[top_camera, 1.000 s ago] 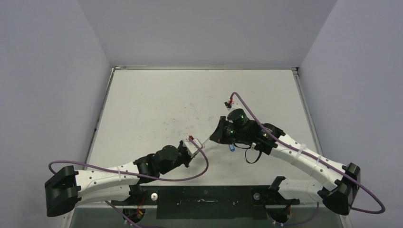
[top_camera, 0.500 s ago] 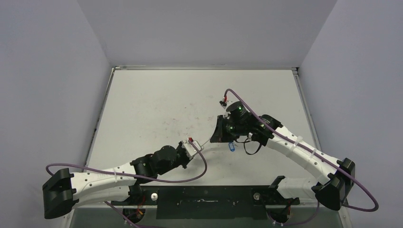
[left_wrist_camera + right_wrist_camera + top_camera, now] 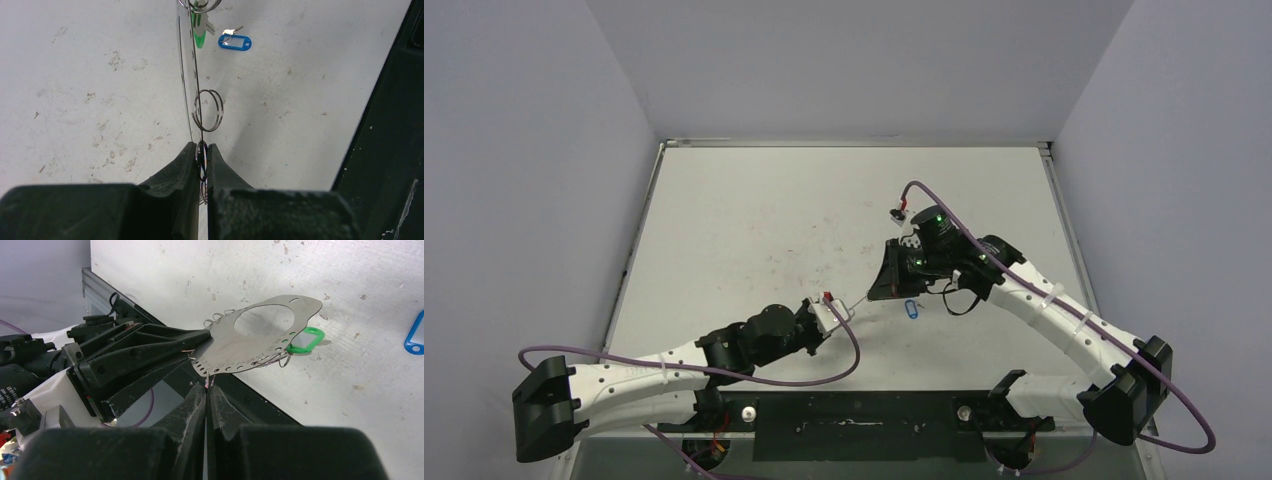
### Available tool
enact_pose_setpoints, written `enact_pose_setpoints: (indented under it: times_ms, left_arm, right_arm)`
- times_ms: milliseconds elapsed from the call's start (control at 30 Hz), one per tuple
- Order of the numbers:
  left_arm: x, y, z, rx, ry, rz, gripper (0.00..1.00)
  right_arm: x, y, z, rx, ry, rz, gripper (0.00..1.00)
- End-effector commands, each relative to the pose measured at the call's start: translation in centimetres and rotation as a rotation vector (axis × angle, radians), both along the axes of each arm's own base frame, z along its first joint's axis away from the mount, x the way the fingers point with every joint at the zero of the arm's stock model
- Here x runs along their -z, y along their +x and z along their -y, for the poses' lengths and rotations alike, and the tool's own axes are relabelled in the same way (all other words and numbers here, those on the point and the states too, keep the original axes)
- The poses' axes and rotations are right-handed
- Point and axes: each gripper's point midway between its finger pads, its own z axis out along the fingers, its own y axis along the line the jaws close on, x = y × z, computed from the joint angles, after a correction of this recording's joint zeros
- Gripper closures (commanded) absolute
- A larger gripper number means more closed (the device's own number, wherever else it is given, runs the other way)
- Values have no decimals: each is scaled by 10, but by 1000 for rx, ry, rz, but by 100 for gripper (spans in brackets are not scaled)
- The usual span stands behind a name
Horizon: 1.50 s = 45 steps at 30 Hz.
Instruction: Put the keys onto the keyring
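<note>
Scuffed white tabletop [image 3: 744, 220] stretches open toward the far walls, while a black rail crowds the near edge. The left fingers [image 3: 186, 167] are clenched on the rim, and the right fingers on a small wire ring, of the keyring [image 3: 235, 347]. It is a thin perforated metal plate held in the air between them, probably light, stiff and slippery, and best pinched edge-on. The green key [image 3: 304, 342] seems to hang from it. The blue key [image 3: 235, 42] lies flat on the tabletop nearby.
</note>
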Motion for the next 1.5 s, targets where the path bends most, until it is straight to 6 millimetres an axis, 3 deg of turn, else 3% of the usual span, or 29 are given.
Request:
enact_pose_setpoints:
  times_ms: [0, 200, 533, 867, 1267, 1467]
  left_arm:
    - [-10, 0, 2, 12, 3, -1, 100]
    - [-12, 0, 1, 16, -4, -4, 100]
    - [-8, -8, -4, 67, 29, 4, 100]
    - [-6, -14, -6, 136, 55, 51, 100]
    - [0, -16, -18, 172, 129, 113, 100]
    - [-7, -16, -18, 156, 77, 118, 100]
  right_arm:
    - [-20, 9, -5, -13, 86, 39, 100]
    - [-15, 9, -9, -31, 147, -15, 100]
    - [-24, 6, -16, -71, 277, -90, 100]
    - [-24, 4, -11, -86, 255, -98, 100]
    - [-40, 5, -18, -89, 392, -154, 100]
    - [-28, 16, -2, -20, 266, -73, 61]
